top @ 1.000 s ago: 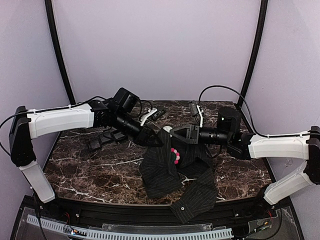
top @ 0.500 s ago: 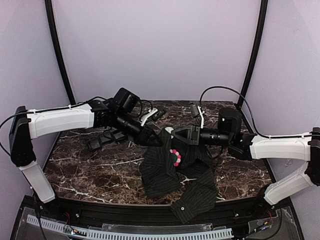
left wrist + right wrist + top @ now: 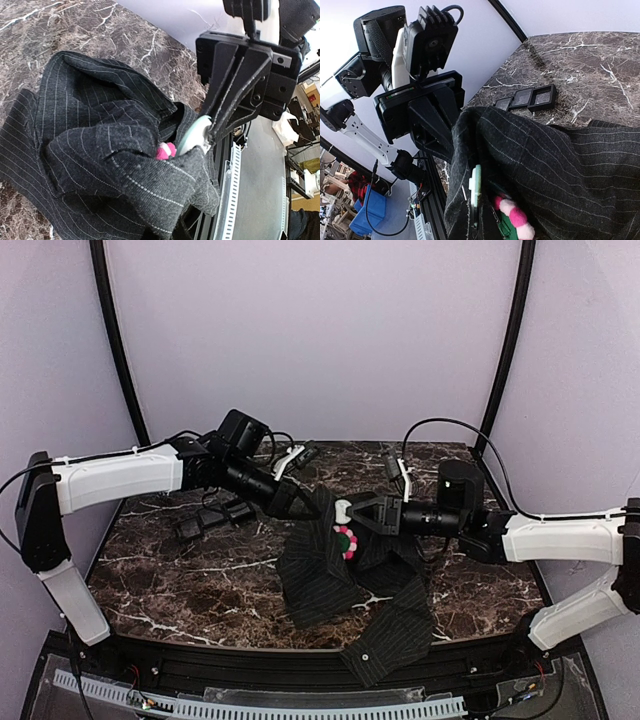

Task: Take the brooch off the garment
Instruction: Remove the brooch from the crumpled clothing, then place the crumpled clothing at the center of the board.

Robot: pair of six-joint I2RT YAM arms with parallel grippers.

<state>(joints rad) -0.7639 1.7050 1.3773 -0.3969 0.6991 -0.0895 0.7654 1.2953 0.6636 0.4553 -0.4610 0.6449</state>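
Note:
The garment is a dark pinstriped shirt [image 3: 330, 580], bunched and lifted at its top between both grippers. The brooch [image 3: 346, 538] has pink and white petals and hangs on the raised fold. My left gripper [image 3: 297, 502] is shut on the shirt's cloth to the brooch's left. My right gripper [image 3: 345, 510] is shut on the brooch's pale round disc [image 3: 192, 137] from the right. In the left wrist view pink petals [image 3: 165, 150] peek from the fold. In the right wrist view the petals [image 3: 517, 217] and the disc's edge [image 3: 476, 185] show. Cloth hides my left gripper's own fingertips in its wrist view.
Three small black square trays [image 3: 215, 518] lie in a row on the marble table left of the shirt, and show in the right wrist view [image 3: 525, 97]. White clips and cables [image 3: 295, 460] are parts of the arms. The shirt's sleeve [image 3: 385, 645] hangs over the front edge.
The left gripper has risen and shifted slightly left. The shirt's top fold and the brooch have lifted with it, and the right gripper has closed in on the brooch.

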